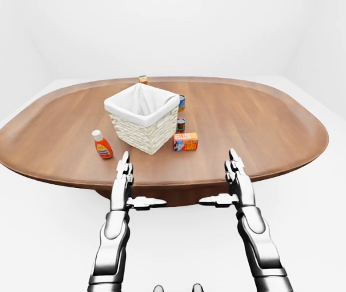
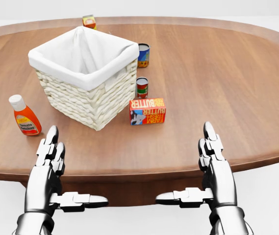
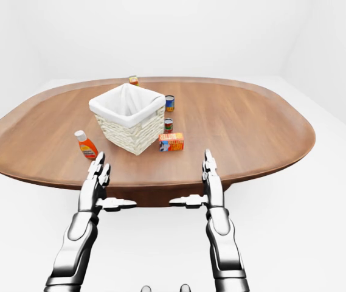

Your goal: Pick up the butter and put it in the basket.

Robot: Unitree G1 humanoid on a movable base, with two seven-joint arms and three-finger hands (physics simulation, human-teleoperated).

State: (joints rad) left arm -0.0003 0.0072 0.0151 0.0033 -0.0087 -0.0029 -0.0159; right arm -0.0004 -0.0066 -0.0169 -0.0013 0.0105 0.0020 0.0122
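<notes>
In the head view we lose the table (image 2: pixel 257 73) past the left and right edges. The butter hides part of the base of one small can (image 2: pixel 142 55). The far box (image 2: pixel 89 21) label is too small to read.

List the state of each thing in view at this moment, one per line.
Butter: on its side on the table, just right of the basket, untouched.
Basket: upright, white liner, nothing visible inside.
Bottle: upright, capped, left of the basket.
Small can: upright.
Blue can: upright.
Small box: near the table's far edge.
Left robot hand: open, empty.
Right robot hand: open, empty.
</notes>
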